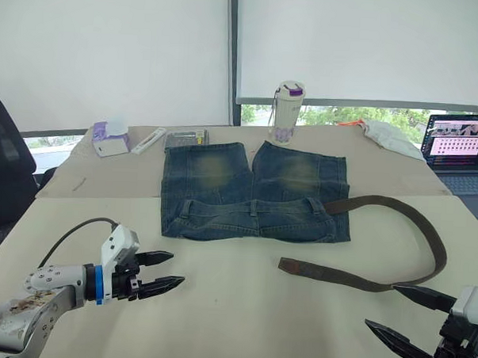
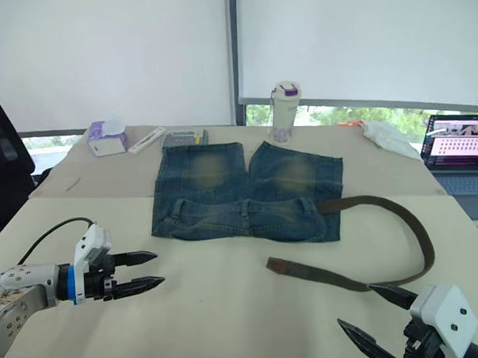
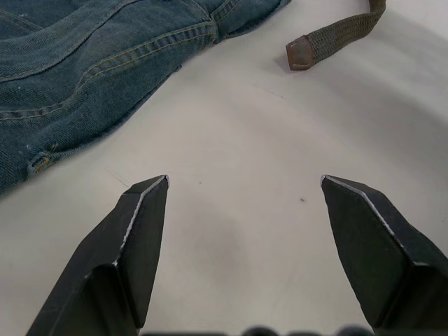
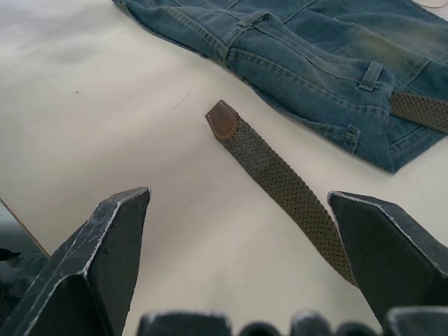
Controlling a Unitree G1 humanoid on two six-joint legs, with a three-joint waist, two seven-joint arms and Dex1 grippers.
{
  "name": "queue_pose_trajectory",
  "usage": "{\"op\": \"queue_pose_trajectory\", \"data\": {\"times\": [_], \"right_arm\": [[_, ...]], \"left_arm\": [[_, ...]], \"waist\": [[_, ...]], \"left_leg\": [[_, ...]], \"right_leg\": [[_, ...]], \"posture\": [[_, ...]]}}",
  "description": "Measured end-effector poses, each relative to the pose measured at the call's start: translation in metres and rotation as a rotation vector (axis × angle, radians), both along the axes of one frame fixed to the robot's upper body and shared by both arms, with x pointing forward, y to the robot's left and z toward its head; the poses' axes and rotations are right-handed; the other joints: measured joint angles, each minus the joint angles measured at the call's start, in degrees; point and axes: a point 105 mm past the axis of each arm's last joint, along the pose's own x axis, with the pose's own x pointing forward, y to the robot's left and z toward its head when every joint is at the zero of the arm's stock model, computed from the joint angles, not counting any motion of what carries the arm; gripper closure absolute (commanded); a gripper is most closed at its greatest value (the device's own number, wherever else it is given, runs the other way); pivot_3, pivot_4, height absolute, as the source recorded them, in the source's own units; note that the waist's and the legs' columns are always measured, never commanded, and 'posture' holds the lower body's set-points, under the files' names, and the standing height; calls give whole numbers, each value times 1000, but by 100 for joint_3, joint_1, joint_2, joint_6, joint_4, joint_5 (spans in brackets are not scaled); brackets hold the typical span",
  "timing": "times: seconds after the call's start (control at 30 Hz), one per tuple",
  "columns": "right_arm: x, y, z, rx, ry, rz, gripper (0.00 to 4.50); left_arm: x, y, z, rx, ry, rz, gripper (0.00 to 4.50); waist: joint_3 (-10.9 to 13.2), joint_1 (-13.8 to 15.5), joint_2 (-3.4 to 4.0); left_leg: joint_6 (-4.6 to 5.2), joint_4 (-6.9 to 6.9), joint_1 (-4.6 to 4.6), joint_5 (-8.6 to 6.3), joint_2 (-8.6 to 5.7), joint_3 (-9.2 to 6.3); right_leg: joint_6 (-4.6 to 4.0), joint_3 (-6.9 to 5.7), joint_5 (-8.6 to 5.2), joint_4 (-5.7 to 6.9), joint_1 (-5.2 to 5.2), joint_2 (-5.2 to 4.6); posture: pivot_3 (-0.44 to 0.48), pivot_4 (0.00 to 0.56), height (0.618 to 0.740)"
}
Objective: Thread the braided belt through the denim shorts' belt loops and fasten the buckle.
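Woven braided belt (image 4: 287, 183), leather-tipped

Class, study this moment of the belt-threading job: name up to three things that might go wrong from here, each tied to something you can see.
1. The braided belt curves in a long loose loop beside the denim shorts; pulling it may drag or bunch the shorts.
2. Its leather-tipped free end lies flat on the table, so the open right gripper may struggle to pinch it.
3. The belt loops look narrow and lie flat against the waistband, so the tip may snag.
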Motion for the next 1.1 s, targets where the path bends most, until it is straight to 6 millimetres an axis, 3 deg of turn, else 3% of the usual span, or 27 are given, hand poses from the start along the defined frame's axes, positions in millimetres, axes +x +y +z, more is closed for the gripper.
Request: {"op": "queue_pose_trajectory", "data": {"times": [0.1, 0.2, 0.27, 0.47, 0.57, 0.7, 0.73, 0.83, 1.03, 1.1], "right_arm": [[3, 1, 0, 20, -24, -28, 0], [9, 28, 7, 80, -106, 11, 0], [11, 36, 11, 95, -136, 17, 0], [21, 50, 8, 87, -130, 36, 0], [25, 60, 5, 64, -119, 65, 0], [32, 65, 6, 52, -130, 56, 0], [32, 67, 5, 51, -124, 61, 0], [35, 71, 4, 34, -125, 69, 0], [34, 68, 0, 29, -88, 37, 0], [34, 67, -4, 4, -71, 29, 0]], "left_arm": [[8, -6, 4, -1, -17, -17, 840], [36, -31, 32, 26, -157, -73, 840], [45, -39, 37, 67, -196, -82, 840], [75, -75, 31, 273, -252, -214, 840], [97, -106, 27, 408, -362, -322, 840], [126, -127, 1, 567, -406, -364, 840], [131, -130, -4, 603, -415, -367, 1385], [150, -137, -11, 728, -491, -382, 2367], [153, -137, -12, 718, -491, -437, 4281], [145, -129, -11, 674, -448, -444, 4423]], "waist": [[12, 41, -5], [20, 114, -6], [21, 64, -9], [31, -4, -22], [42, 31, -42], [59, 9, -71], [61, 3, -75], [64, 7, -82], [59, 25, -81], [57, -8, -77]], "left_leg": [[-8, -3, 1, 5, 8, 1], [-31, -4, -7, 20, 25, 8], [-30, -18, 2, 17, 32, 19], [-47, -39, 8, 28, 40, 29], [-51, -38, 0, 37, 38, 32], [-73, -38, -1, 49, 42, 37], [-73, -38, -4, 50, 43, 38], [-72, -36, -4, 50, 44, 41], [-65, -32, 8, 46, 44, 39], [-67, -33, 9, 47, 45, 39]], "right_leg": [[0, -5, 0, 1, 5, 0], [12, -8, -5, -4, 0, 10], [-10, -3, 8, -5, -2, 13], [-14, -3, 10, -8, -5, 26], [-21, -6, 17, -16, -5, 27], [-21, -4, 17, -15, -8, 30], [-21, -3, 17, -15, -11, 32], [-20, -3, 17, -16, -7, 31], [21, -2, -7, -10, 3, 31], [17, -1, -4, -5, -2, 34]], "posture": [[0, 150, 740], [0, 150, 740], [0, 150, 740], [0, 150, 740], [0, 150, 740], [0, 150, 740], [0, 150, 740], [0, 150, 740], [0, 150, 740], [0, 150, 740]]}}
